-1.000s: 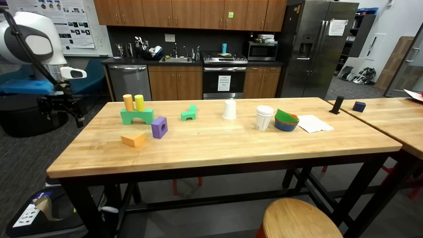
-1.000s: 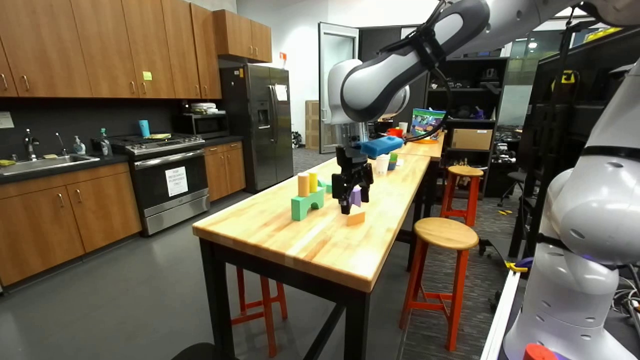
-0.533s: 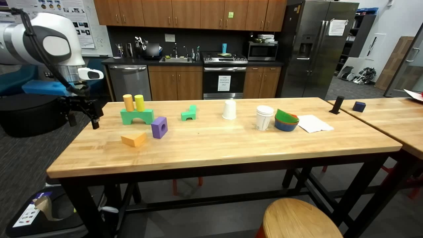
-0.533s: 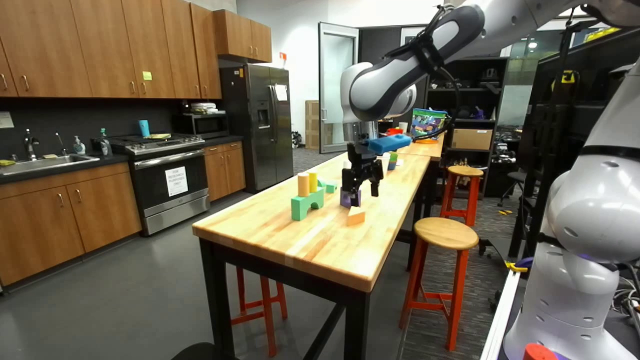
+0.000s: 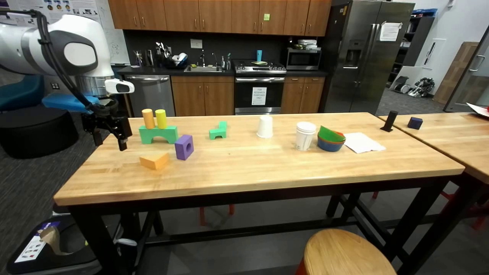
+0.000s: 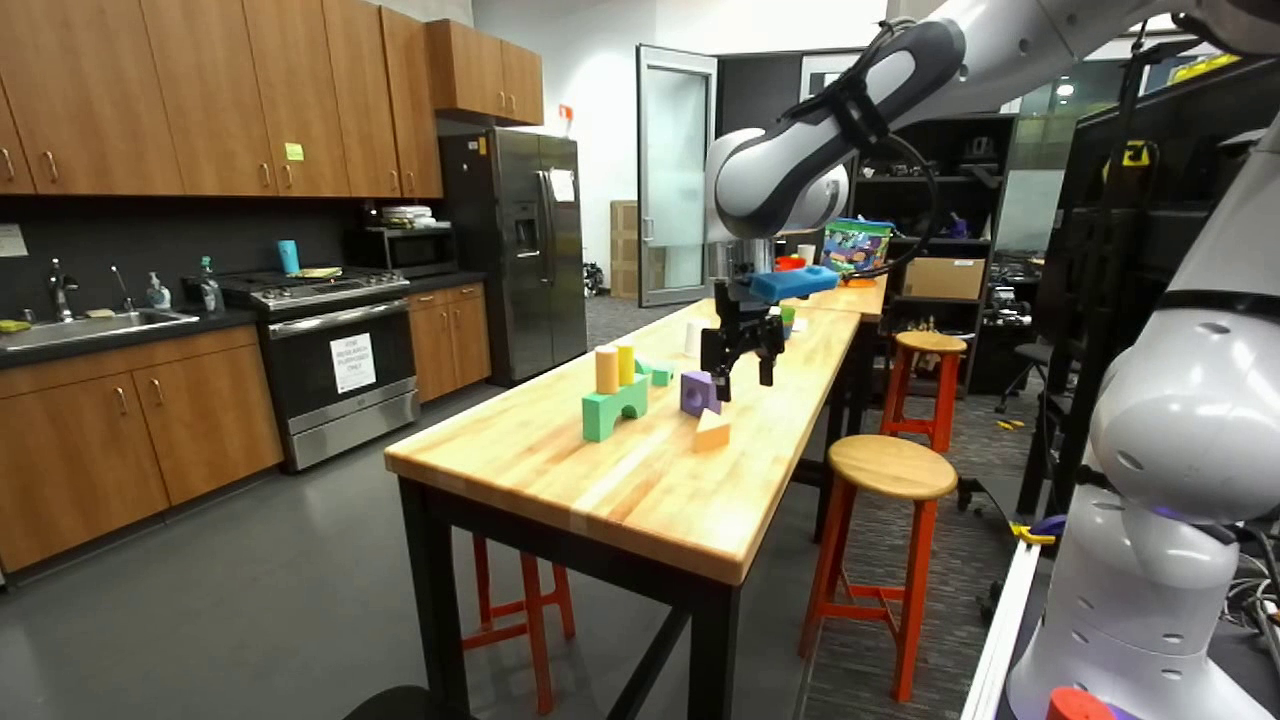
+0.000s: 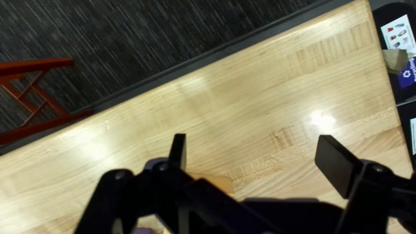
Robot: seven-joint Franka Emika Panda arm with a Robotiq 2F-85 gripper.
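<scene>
1. The black two-fingered gripper [image 5: 110, 144], spread wide, hangs above the pale wooden table [image 5: 248, 172], at the left of an exterior view.
2. The orange triangular wedge block [image 5: 154, 161] lies left of centre there; in the wrist view the gripper partly hides it.
3. The purple block with a round hole [image 5: 182, 151] stands near it.
4. The green arch block [image 5: 158, 132], mid-left, bears an upright orange cylinder [image 5: 148, 118] and yellow cylinder [image 5: 161, 119].

Oven [image 5: 244, 95] sign [image 5: 259, 96] reads "FOR RESEARCH PURPOSES ONLY"; bin [image 7: 403, 95] label [image 7: 407, 76], "recycling".
</scene>
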